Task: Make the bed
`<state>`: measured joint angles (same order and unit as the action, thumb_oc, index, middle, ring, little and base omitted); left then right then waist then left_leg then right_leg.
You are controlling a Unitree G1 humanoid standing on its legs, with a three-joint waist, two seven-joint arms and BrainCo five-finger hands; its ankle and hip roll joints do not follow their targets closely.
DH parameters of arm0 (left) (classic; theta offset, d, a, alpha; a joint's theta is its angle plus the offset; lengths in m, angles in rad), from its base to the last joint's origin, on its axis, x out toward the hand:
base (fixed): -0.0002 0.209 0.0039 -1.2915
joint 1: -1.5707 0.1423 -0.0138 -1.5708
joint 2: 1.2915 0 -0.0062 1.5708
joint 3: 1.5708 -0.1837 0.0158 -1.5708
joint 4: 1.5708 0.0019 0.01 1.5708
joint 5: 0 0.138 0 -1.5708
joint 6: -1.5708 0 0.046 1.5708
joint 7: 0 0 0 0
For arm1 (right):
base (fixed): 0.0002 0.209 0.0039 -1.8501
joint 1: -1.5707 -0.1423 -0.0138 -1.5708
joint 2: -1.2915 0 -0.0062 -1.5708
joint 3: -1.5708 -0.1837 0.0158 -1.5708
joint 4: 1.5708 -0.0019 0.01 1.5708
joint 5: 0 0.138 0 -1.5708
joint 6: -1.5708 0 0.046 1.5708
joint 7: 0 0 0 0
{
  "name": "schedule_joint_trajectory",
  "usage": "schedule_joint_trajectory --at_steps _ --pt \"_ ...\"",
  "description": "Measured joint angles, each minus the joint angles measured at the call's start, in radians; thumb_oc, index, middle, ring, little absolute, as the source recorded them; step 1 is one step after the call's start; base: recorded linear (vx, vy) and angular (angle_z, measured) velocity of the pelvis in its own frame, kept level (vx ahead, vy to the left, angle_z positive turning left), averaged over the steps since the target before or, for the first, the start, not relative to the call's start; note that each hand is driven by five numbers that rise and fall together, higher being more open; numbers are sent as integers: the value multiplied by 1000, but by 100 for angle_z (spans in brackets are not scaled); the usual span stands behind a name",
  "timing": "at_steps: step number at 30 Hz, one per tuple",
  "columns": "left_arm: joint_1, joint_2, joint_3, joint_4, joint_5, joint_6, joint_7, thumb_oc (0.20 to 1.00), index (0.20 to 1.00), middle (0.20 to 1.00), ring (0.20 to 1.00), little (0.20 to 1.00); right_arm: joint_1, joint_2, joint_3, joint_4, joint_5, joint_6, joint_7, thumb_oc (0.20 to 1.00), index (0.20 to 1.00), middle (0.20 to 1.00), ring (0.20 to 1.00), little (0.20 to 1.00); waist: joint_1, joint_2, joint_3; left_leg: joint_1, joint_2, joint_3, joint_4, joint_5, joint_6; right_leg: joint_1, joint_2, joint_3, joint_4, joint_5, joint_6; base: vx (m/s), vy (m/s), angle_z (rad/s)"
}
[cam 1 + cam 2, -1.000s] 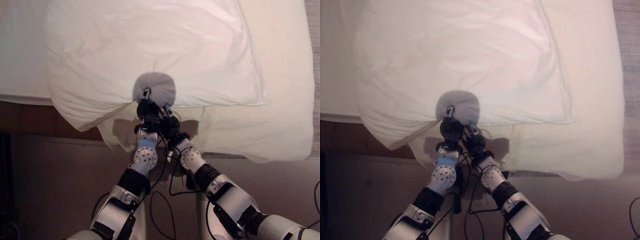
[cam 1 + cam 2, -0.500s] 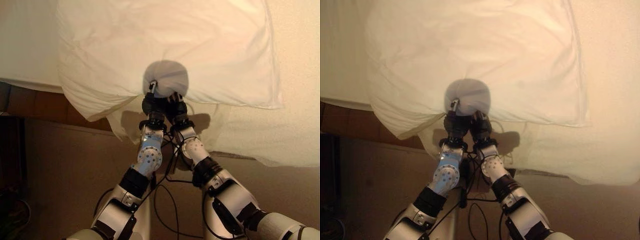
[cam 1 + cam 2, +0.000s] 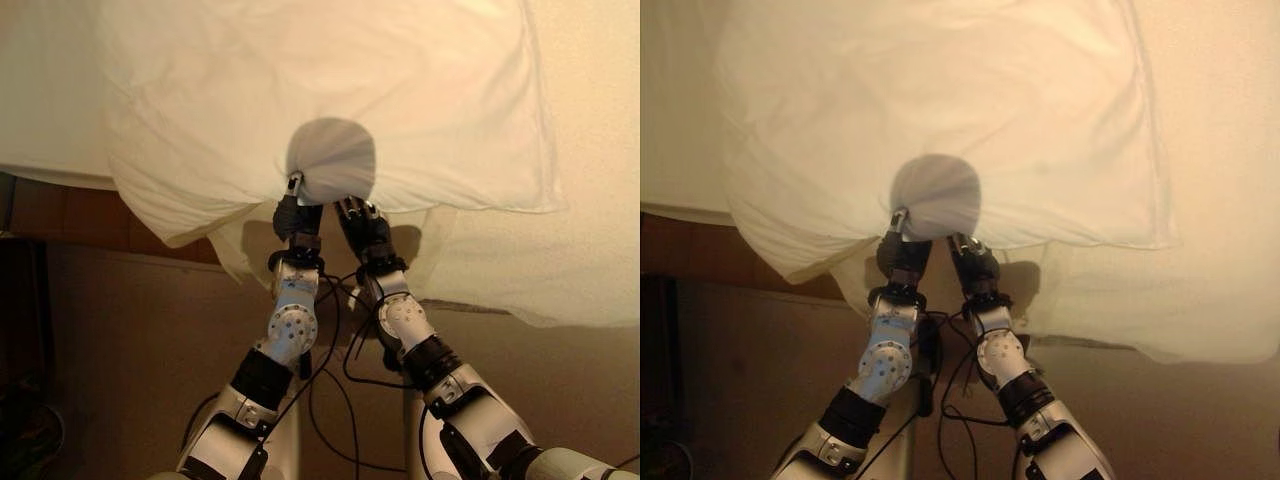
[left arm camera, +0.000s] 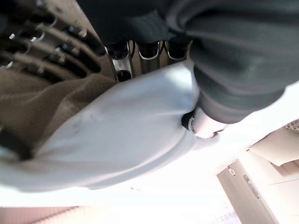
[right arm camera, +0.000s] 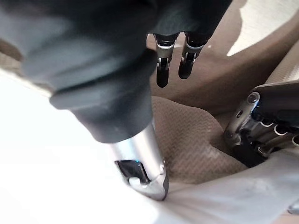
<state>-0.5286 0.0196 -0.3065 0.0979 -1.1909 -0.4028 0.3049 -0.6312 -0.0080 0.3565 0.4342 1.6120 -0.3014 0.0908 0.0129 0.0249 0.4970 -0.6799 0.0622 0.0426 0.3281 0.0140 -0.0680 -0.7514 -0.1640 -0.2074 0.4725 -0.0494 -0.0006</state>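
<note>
A white pillow (image 3: 330, 95) lies across the bed (image 3: 590, 150), its near edge hanging a little past the mattress edge, with a white textured blanket (image 3: 520, 270) under it that droops over the near side toward the floor (image 3: 120, 340). Both hands meet at the middle of the pillow's near edge. The left hand (image 3: 296, 215) is curled onto the pillow's hem: in the left wrist view a fold of the white fabric (image 4: 121, 135) runs between its fingers (image 4: 148, 49) and its thumb, pinched there. The right hand (image 3: 362, 222) sits just to the right of it, near but apart from the left hand, at the blanket below the pillow edge; in the right wrist view its fingers (image 5: 163, 70) hang straight and loose above the blanket's weave, holding nothing, while its thumb tip rests at the pillow's fabric.
</note>
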Motion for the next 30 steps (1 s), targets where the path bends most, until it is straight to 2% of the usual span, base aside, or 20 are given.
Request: schedule_joint_trajectory --at_steps 5,11,30 --pt "30 3 26 -45 0 0 1 200 200 200 200 200 72 -50 40 -56 -72 21 17 1000 1000 1000 1000 1000 -12 0 0 1 3 5 -2 -6 2 -7 3 6 5 -8 5 27 -11 -3" --pt "51 22 89 -79 1 -7 3 200 200 200 200 200 159 -93 49 -80 -93 25 32 1000 1000 1000 1000 1000 -28 -1 0 5 9 7 0 -4 -8 -9 8 8 16 -10 -5 12 -6 -1" --pt "61 41 93 -80 2 -8 0 200 200 200 200 200 171 -85 92 -88 -106 72 42 1000 1000 1000 1000 1000 -28 -2 0 5 11 7 1 -4 -9 -8 10 8 15 -9 -6 0 0 0"
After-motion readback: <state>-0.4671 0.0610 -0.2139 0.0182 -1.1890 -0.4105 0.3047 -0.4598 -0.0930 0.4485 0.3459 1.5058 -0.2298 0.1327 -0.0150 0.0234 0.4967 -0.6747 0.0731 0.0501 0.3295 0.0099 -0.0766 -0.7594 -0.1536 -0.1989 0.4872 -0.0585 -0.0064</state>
